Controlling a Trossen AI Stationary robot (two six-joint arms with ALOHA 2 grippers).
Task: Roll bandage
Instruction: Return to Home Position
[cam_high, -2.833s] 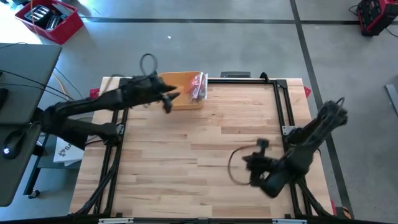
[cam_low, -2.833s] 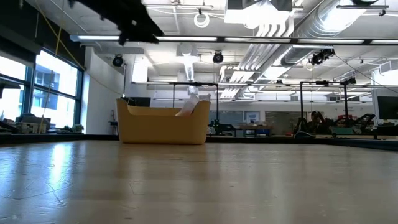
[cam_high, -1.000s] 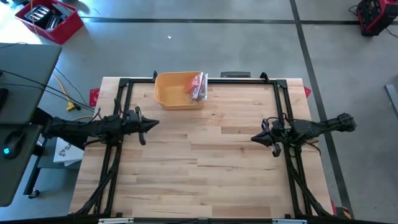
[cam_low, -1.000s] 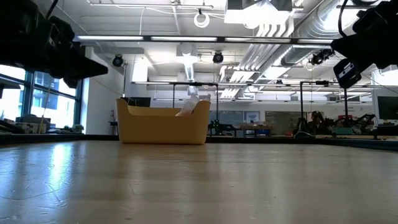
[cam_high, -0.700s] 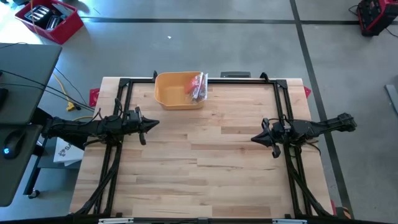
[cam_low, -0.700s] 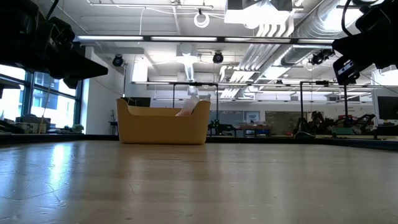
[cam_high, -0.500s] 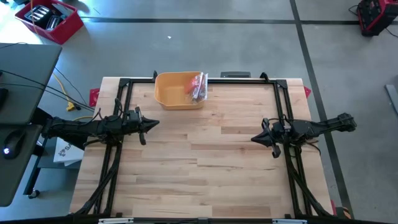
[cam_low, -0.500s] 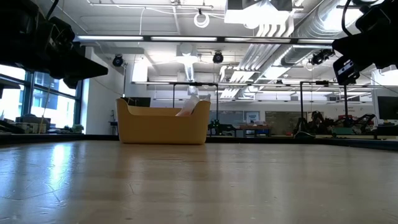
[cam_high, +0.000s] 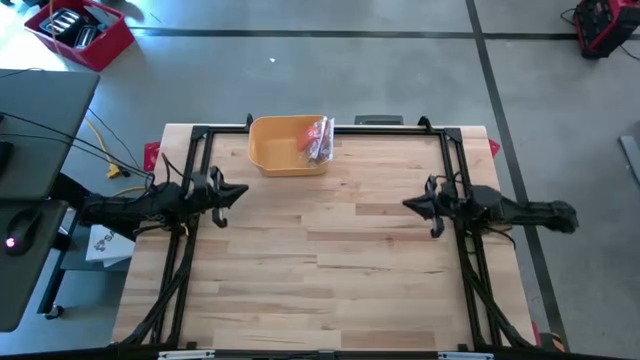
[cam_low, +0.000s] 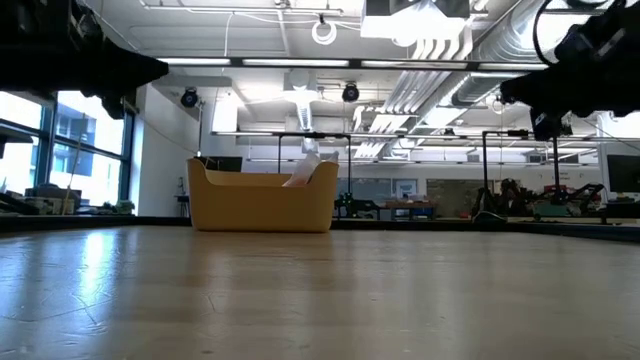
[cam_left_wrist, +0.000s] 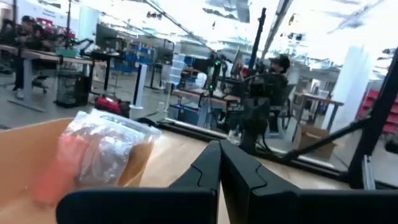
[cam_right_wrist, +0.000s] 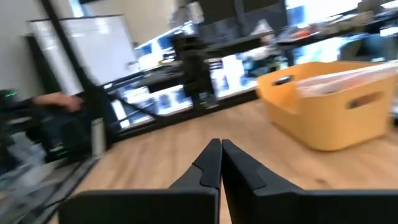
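Note:
A yellow bin (cam_high: 285, 146) stands on the wooden table at the middle of its far edge. A clear plastic bag with red contents (cam_high: 319, 139) lies in the bin's right end; it also shows in the left wrist view (cam_left_wrist: 99, 149). I cannot make out the bandage itself. My left gripper (cam_high: 244, 190) hovers shut over the table's left side, pointing right, near the bin's left corner. My right gripper (cam_high: 405, 206) hovers shut over the right side, pointing left. Both hang well above the table in the low view, the left (cam_low: 150, 68) and the right (cam_low: 512, 96).
Black frame rails (cam_high: 190, 240) run along the table's left, right and far edges. Bare wooden table top (cam_high: 320, 260) lies between the two grippers and toward the near edge. A red crate (cam_high: 78, 30) and a grey desk (cam_high: 30, 130) stand off the table at the left.
Both grippers, still for half a second, have then shifted a little toward the table's far edge and risen slightly. The left one has also drawn back a bit toward the left edge. Both stay shut and hold nothing. The bin and bag have not moved.

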